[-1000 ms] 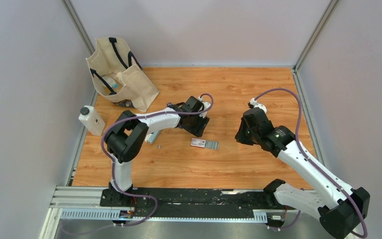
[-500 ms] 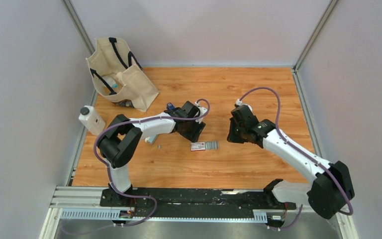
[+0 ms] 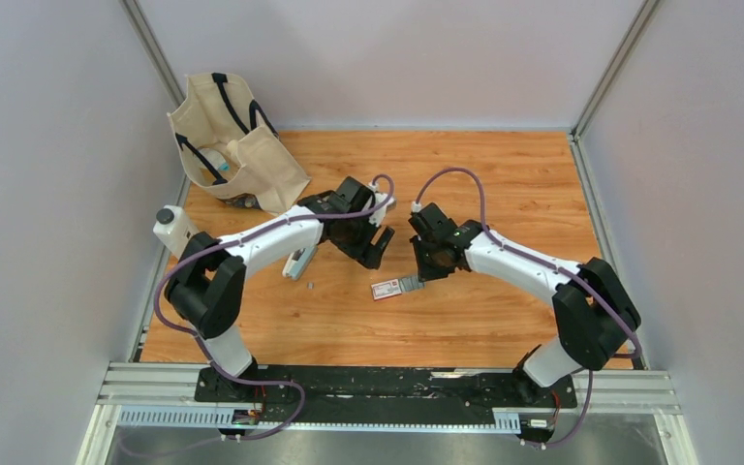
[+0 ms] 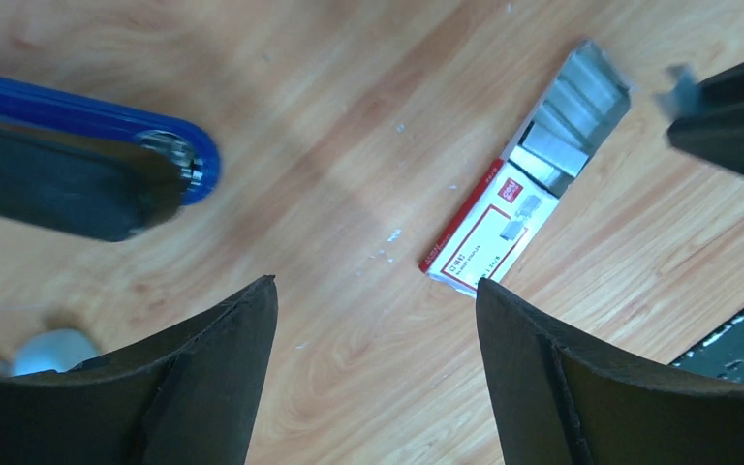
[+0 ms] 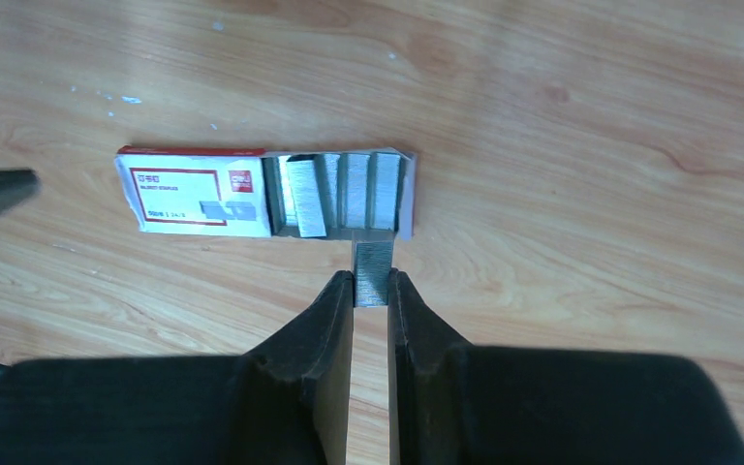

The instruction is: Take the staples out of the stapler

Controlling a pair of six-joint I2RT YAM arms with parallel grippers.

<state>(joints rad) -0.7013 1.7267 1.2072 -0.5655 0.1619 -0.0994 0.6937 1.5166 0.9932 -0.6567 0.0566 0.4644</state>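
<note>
Pinching staple strip (image 5: 372, 254) at box (image 5: 199, 199) edge: right gripper (image 5: 371, 283), nearly closed; left gripper (image 4: 376, 325) wide, empty. Loading seems not done, right still to release.

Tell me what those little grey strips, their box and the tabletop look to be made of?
The staples look like metal: silvery-grey with a dull sheen and fine ribbing. The box seems to be printed cardboard: matte white with red edges and thin folded walls. The table shows orange grain and knots, so wood or a wood-look laminate; the pictures cannot settle which.
</note>
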